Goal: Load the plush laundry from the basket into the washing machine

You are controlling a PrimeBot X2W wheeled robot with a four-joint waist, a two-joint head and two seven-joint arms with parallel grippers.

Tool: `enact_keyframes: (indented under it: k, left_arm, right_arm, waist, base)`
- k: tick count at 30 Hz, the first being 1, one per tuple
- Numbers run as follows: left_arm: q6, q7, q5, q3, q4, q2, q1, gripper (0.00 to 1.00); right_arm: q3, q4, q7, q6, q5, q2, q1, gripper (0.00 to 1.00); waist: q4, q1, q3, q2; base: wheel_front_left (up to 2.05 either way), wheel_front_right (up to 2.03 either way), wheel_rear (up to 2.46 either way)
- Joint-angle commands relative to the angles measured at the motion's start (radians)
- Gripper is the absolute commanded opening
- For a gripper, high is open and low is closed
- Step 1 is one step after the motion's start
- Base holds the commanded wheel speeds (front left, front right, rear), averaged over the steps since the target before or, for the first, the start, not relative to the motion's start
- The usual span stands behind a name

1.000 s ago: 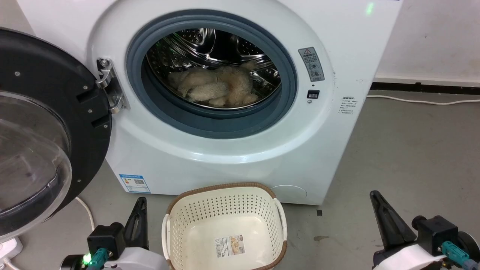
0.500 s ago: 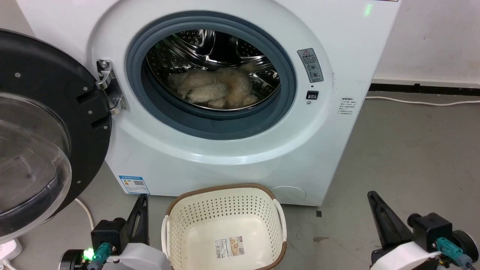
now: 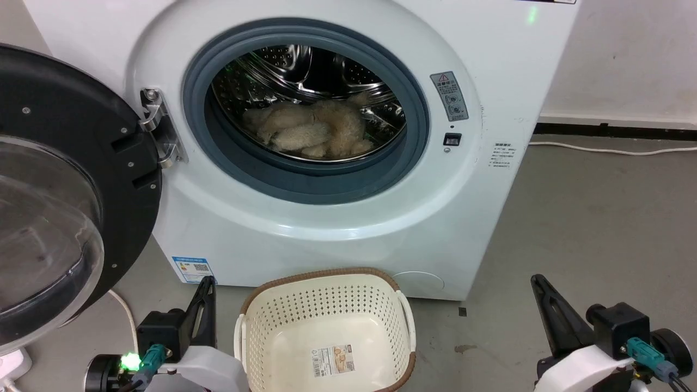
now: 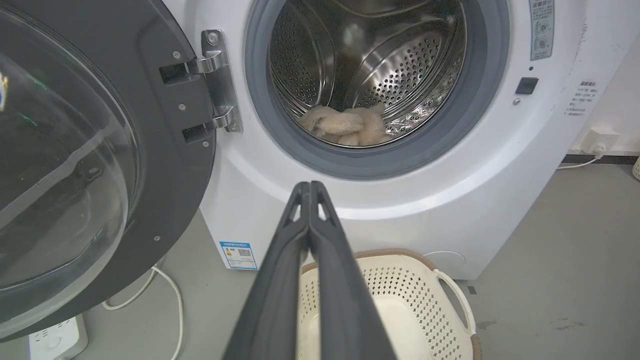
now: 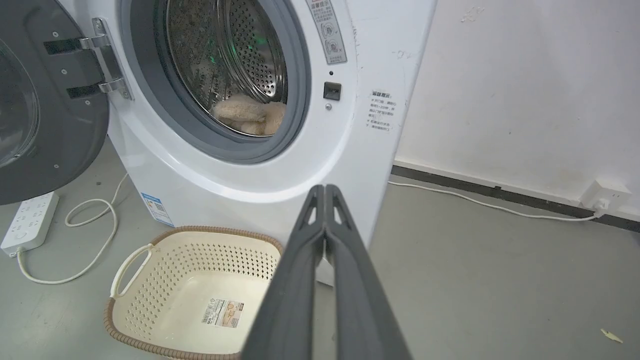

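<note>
The cream-beige plush laundry (image 3: 310, 129) lies on the bottom of the steel drum inside the white washing machine (image 3: 326, 218), whose black-framed glass door (image 3: 60, 185) stands wide open at the left. On the floor in front sits the cream perforated basket (image 3: 326, 294), holding nothing but the label on its floor. My left gripper (image 3: 204, 288) is shut, low at the basket's left side. My right gripper (image 3: 539, 284) is shut too, off to the basket's right. From the wrists I see the plush (image 4: 345, 125) (image 5: 247, 114) in the drum and the basket (image 4: 450, 300) (image 5: 150, 280) below.
A white power strip (image 5: 27, 222) with a looping cable (image 5: 90, 240) lies on the grey floor left of the machine, under the open door. Another cable (image 5: 475, 202) runs along the wall to a socket (image 5: 605, 195) at the right. Bare floor spreads to the right.
The head view has shifted slightly, with the machine and basket a little lower in the picture. Both grippers have barely moved. The plush and basket have not moved.
</note>
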Motion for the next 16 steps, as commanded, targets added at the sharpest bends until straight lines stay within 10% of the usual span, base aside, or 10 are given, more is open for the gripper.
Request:
enact_keyframes:
  k: [1, 16]
  left_arm:
    - [0.000, 0.004, 0.012, 0.003, -0.005, -0.001, -0.014, 0.00]
    - [0.000, 0.018, 0.030, 0.004, -0.008, -0.001, -0.020, 0.00]
  right_arm:
    - [-0.002, 0.005, 0.004, 0.001, -0.006, 0.006, -0.019, 0.00]
    - [-0.004, 0.007, 0.018, 0.001, -0.018, 0.011, -0.026, 0.00]
  waist:
    - [0.000, 0.0000, 0.000, 0.0000]
    - [-0.001, 0.0000, -0.003, 0.0000]
  base:
    - [0.00, 0.00, 0.00]
    - [0.00, 0.00, 0.00]
